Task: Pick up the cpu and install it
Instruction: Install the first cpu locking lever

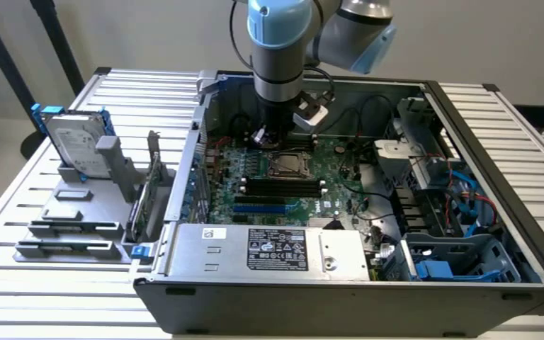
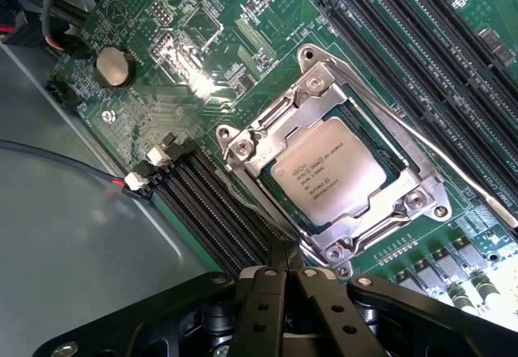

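The cpu [image 2: 328,171], a small silvery square chip with printed text, lies flat in its socket on the green motherboard [image 2: 202,57], framed by the metal retention bracket [image 2: 267,126]. In the exterior view the cpu [image 1: 287,165] sits at the board's middle, just below my gripper [image 1: 270,136]. My gripper [image 2: 285,250] is shut with nothing between its black fingers [image 2: 263,308]. Its tips hover close to one corner of the socket bracket, apart from the chip.
Empty black memory slots lie beside the socket. The open computer case [image 1: 499,212] walls in the board, with the power supply [image 1: 263,248] in front and cables [image 1: 461,191] at the exterior view's right. A hard drive with blue bracket [image 1: 76,142] stands on a grey rack outside.
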Available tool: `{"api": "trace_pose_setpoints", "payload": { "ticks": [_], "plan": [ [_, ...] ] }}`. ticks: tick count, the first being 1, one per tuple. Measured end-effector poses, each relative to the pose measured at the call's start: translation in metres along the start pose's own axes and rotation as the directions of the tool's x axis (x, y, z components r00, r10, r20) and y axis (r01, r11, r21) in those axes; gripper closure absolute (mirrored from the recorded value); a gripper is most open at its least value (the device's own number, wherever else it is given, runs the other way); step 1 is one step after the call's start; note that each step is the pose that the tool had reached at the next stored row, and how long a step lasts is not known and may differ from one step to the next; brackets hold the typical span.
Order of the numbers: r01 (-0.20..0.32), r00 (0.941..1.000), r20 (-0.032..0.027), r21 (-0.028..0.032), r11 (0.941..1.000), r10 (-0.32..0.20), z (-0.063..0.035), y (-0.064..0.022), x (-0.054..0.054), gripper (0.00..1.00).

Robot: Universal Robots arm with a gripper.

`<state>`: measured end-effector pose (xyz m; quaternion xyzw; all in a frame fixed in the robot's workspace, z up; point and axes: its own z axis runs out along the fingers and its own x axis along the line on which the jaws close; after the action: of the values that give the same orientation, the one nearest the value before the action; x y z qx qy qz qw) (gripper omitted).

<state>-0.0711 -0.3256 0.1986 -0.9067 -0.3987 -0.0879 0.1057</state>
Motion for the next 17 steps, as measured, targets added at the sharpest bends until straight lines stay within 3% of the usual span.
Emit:
{"api": "trace_pose_setpoints", "payload": {
  "ticks": [17],
  "plan": [
    [0.000, 1.0000, 0.0026, -0.0023, 1.0000, 0.000, 0.0018, 0.0070, 0.0059, 0.89]
  ]
}}
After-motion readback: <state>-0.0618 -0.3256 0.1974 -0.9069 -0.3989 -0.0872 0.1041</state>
